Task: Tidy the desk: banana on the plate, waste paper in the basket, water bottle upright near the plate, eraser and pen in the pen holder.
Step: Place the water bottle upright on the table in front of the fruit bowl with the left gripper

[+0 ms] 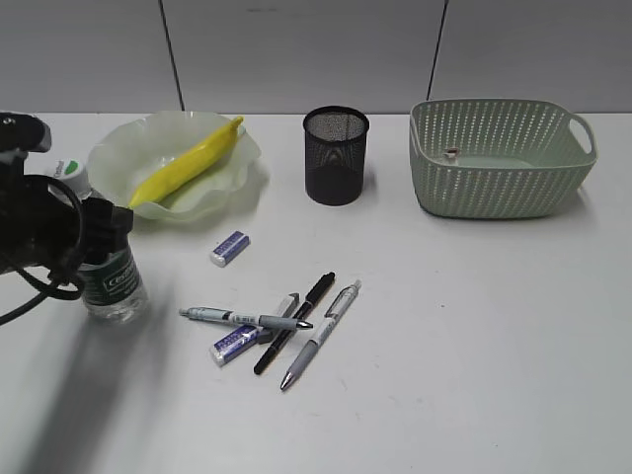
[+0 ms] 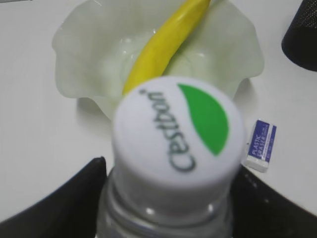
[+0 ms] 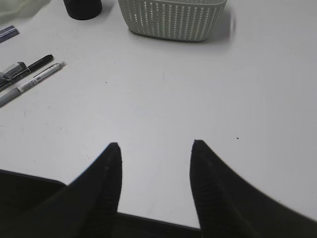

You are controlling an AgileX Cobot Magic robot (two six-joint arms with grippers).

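The water bottle (image 1: 114,281) stands upright on the desk (image 1: 474,326), just in front of the plate (image 1: 237,188). My left gripper (image 1: 94,232) is opening around it below the white cap (image 2: 178,148), a finger on each side. The banana (image 1: 188,163) lies in the plate (image 2: 79,64). One eraser (image 1: 229,248) lies near the plate; another (image 1: 234,344) lies under three crossed pens (image 1: 294,323). The pen holder (image 1: 336,158) stands at the back. A small scrap, seemingly the waste paper (image 1: 451,153), sits in the basket (image 1: 504,173). My right gripper (image 3: 154,145) hangs open over bare desk.
The right wrist view shows the basket (image 3: 173,20) and pen holder (image 3: 81,7) far ahead, with two pens (image 3: 34,82) at the left. A grey panelled wall runs behind the desk. My left arm's black cables hang at the exterior view's left edge.
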